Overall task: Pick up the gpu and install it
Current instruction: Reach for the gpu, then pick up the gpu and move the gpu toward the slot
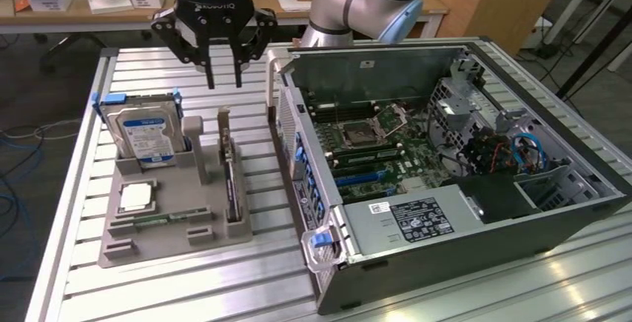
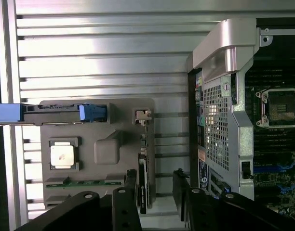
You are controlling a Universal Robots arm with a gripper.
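In the exterior view, the gripper [image 1: 224, 82] hangs above the far part of the worktop [image 1: 158, 292], with its fingers apart and nothing between them. Below it sits a grey holder [image 1: 168, 246]. The graphics card [image 1: 233, 189] stands on edge in the slot along the holder's side nearest the open computer case [image 1: 445, 277]. A hard drive [image 1: 146, 135] stands at the holder's far corner away from the case, and a processor chip [image 1: 136, 198] lies nearer.

The wrist view looks straight down. The spread fingers are well above the graphics card [image 2: 142, 185], and from above it appears between them, closer to one finger than the other.

This looks like the approach stage of the pick-up, with the card not yet lifted. A grasp would call for centring over the thin edge, descending straight and closing on the flat faces.
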